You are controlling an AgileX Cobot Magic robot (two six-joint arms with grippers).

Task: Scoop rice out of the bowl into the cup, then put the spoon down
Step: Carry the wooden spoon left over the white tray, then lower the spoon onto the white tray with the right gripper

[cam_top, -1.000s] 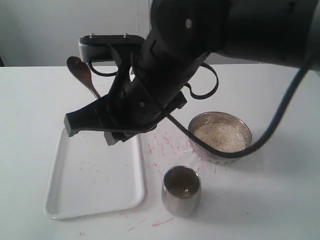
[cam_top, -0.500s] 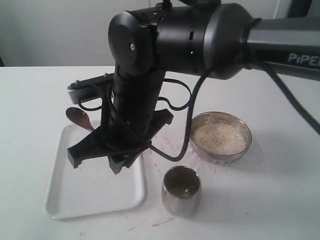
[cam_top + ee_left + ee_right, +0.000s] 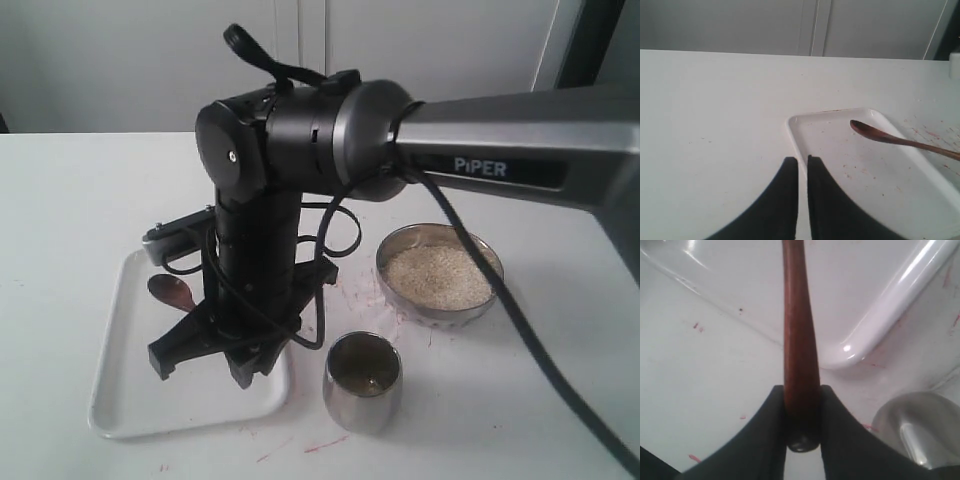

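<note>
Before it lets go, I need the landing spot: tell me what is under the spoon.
Under the round end of the spoon lies a white tray. The right pincer covers the handle's tip; whether the spoon touches the tray cannot be told.

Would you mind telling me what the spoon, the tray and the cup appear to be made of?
The spoon looks like wood: reddish-brown and smooth, with a soft sheen. The tray is probably glossy white plastic, given the bright highlights along its rounded rim. The cup is polished metal, likely steel, given its mirror-like reflections.
</note>
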